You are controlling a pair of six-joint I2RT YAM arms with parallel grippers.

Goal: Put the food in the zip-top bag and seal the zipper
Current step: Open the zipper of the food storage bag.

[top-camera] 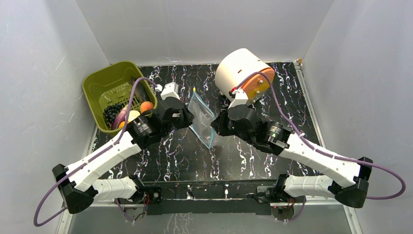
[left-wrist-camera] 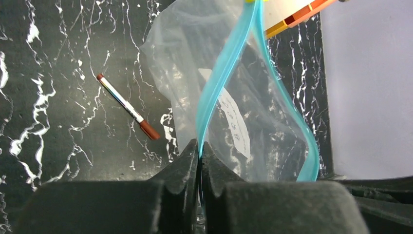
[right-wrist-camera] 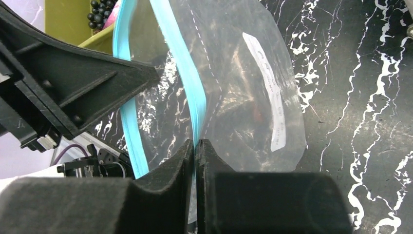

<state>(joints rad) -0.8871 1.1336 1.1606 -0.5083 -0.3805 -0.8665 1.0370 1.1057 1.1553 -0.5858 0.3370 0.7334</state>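
Centre frame, the zip-top bag [top-camera: 202,119] is held by its zipper [left-wrist-camera: 229,63], one lip clenched in the left gripper [left-wrist-camera: 199,146], the other in the right gripper [right-wrist-camera: 195,144], and a lip could be slipped free if pulled too hard.

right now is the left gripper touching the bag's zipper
Touching. The left wrist view shows the left gripper pinched shut on the zipper. The teal strip runs up from between the fingertips, with no gap.
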